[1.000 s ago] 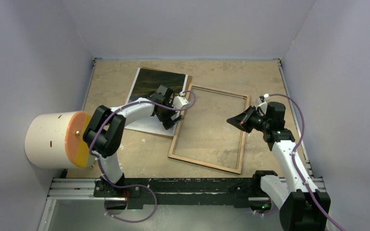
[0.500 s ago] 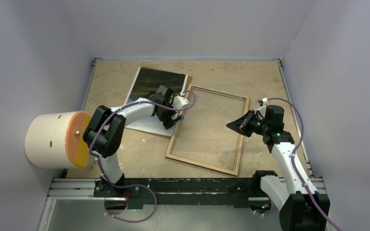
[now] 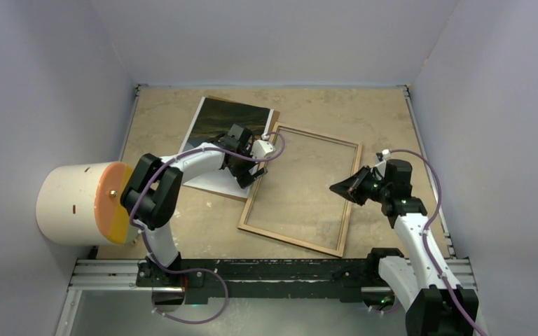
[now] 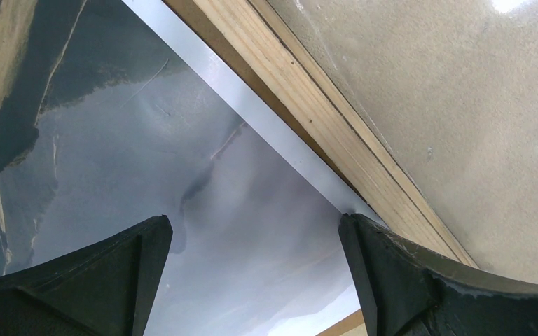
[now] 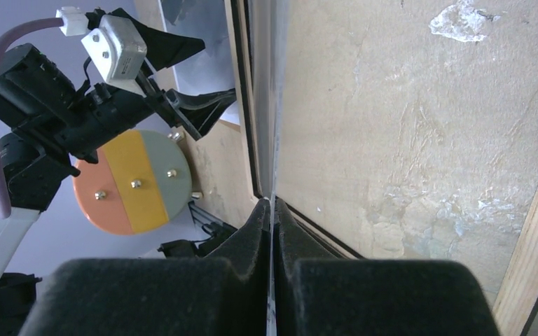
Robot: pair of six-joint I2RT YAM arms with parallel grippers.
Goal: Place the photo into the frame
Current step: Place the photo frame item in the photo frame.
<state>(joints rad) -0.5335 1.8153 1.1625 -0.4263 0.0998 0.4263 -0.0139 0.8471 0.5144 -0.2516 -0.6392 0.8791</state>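
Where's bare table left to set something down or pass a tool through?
Bare table lies beyond the frame toward the back wall and in the far-right corner; also near-left, below the photo. Crowded: left tool at the photo-frame seam, right tool by the frame's right rail.

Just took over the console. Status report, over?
Left hand open, low over a corner of the photo. Right hand shut above right rail of the frame. Photo not yet in, lying beside left rail. Left arm across it.
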